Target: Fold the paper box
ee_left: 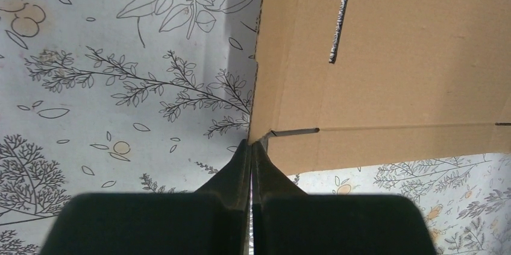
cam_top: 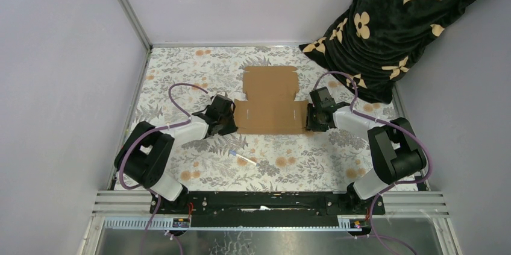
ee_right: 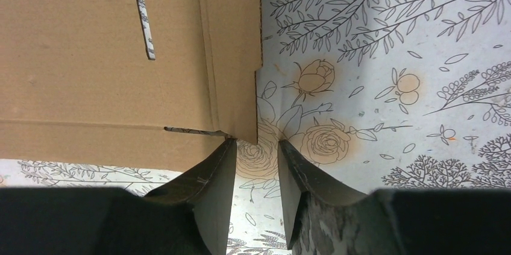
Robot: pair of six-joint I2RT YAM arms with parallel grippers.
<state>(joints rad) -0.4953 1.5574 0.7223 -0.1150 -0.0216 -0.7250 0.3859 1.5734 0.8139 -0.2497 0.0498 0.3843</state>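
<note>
on the left of the floral-patterned desk point(cam_top: 181, 74) the left arm reaches in toward the middle, and the left claw point(cam_top: 228, 121) sits at the left edge of the paper box point(cam_top: 270, 101). in the left wrist view this claw point(ee_left: 250, 144) has its two fingers pressed flat together, and their tips meet the brown cardboard point(ee_left: 391, 56) at a corner beside a short slit. whether any of that edge is pinched between them cannot be told. nearer the arm bases, a small white stick point(cam_top: 243, 158) lies on the desk, apart from the sheet. the paper box lies flat and unfolded in the middle of the desk as a die-cut sheet, with a narrower flap on its far side and narrow slits near both side edges. at its right edge is the right claw point(cam_top: 314, 119). the right wrist view shows this claw point(ee_right: 256, 141) with its fingers apart, a corner of the cardboard point(ee_right: 90, 56) reaching down to the gap between them and one fingertip point(ee_right: 226, 146) touching the sheet's lower edge. a dark cloth with beige flower marks point(cam_top: 391, 20) fills the far right corner.
</note>
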